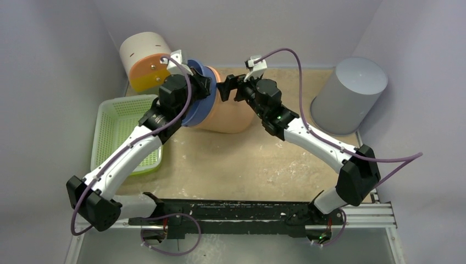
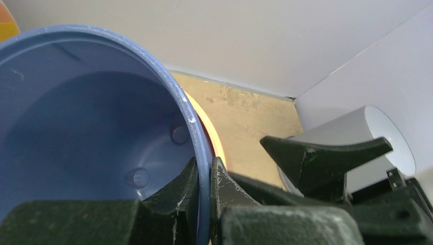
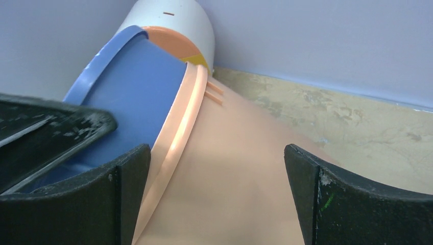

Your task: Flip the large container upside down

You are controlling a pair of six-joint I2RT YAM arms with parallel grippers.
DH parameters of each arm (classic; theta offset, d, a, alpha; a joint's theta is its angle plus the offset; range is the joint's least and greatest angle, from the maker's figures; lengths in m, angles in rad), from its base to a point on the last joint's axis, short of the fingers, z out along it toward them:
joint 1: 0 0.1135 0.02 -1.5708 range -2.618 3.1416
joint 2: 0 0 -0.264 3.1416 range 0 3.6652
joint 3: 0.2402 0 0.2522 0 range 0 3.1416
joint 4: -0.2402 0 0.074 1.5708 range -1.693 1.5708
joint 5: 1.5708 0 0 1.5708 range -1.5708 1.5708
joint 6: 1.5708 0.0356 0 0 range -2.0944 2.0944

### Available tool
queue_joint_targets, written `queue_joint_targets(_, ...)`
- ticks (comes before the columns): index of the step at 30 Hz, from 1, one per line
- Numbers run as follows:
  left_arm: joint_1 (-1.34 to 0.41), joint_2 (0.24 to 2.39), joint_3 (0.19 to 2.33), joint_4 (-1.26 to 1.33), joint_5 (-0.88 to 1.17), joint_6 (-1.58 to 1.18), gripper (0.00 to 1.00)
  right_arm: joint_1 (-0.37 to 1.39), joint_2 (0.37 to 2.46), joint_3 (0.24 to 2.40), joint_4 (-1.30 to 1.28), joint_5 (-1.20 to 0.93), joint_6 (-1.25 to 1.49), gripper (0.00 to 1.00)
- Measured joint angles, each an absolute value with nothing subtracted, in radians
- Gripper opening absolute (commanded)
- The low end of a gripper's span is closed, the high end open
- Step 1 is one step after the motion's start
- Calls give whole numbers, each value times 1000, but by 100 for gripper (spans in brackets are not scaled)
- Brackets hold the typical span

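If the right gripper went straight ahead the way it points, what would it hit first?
Probably the side of the peach container, right ahead of the right gripper, though depth is unclear.

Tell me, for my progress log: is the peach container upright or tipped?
Tipped: the peach container lies sideways, its mouth facing left, the blue container nested inside.

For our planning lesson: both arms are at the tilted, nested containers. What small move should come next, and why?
Probably close the right gripper on the peach container. Its jaws stand open astride that tilted body, while the left gripper is shut on the rim of the blue container nested inside. A second hold would likely steady the turn.
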State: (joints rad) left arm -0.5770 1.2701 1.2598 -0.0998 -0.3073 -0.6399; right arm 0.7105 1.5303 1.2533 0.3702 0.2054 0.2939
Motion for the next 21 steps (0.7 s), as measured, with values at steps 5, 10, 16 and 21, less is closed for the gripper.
queue_joint_targets(5, -589, 1199, 1261, -167, -317, -589, 0, 713, 1529, 1246, 400, 226, 295, 100)
queue_joint_targets(10, -591, 1179, 1307, -218, -326, -548, 0, 712, 1529, 1244, 410, 266, 295, 100)
queue_joint_targets(16, -591, 1192, 1459, -281, -347, -485, 0, 682, 1528, 1244, 407, 356, 281, 100)
queue_joint_targets(21, -590, 1210, 1617, -299, -391, -424, 0, 646, 1520, 1237, 359, 433, 253, 100)
